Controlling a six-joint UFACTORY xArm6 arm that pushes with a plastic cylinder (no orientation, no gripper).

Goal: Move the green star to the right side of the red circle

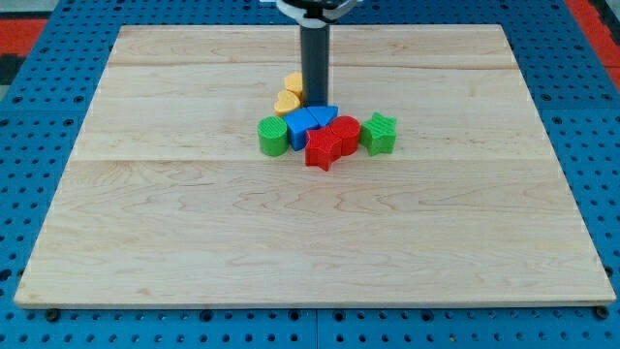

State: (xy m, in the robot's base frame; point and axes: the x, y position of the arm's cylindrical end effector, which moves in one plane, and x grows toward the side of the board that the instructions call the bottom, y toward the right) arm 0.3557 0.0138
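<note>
The dark rod's tip [316,104] is seen on the pale wooden board [194,242], beside the yellow blocks [289,94] and just at twelve o'clock of the blue blocks [308,121]. No jaws are carried; the rod is bare and nothing is held. The green star block [379,133] is found touching the red circle block [346,129] at three o'clock. A red star block [323,149] and a green cylinder block [272,136] complete the cluster.

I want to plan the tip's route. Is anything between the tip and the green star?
Yes. My tip sits at the cluster's top edge, and the blue blocks and the red circle lie between it and the green star, at the cluster's right.
</note>
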